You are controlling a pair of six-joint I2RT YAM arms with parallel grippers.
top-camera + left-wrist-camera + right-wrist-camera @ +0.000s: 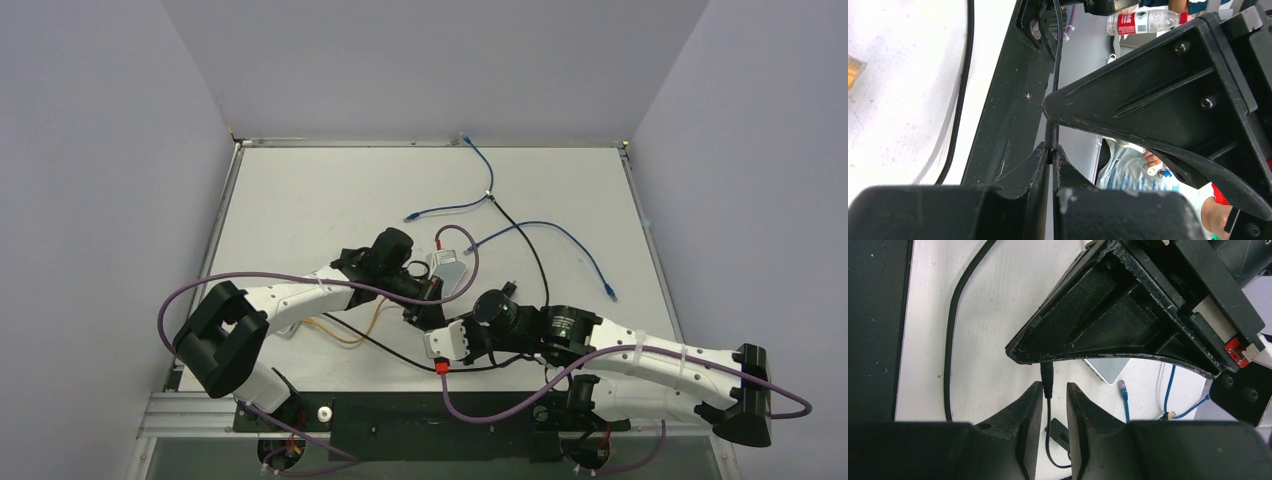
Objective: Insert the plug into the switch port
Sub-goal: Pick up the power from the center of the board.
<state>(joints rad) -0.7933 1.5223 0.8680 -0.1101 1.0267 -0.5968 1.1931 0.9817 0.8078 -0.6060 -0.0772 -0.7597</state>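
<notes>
The black barrel plug [1047, 380] is tip-up on its thin black cable [1052, 134], well above the table. My left gripper [1053, 148] is shut on the plug and sits at the table's middle [428, 300]. My right gripper [1054, 386] is open; the plug stands in the gap between its fingertips, close to the left one. In the top view it [432, 325] meets the left gripper from the near side. The small white box [452, 270] lies flat just beyond both; only a corner [1108, 369] shows in the right wrist view. Its port is hidden.
Blue network cables [560, 235] loop over the far and right table, one plug end [1122, 388] near the box. An orange cable [350, 335] lies near the left arm. The black cable [535, 260] trails to the back. A water bottle [1143, 20] stands beyond the table edge.
</notes>
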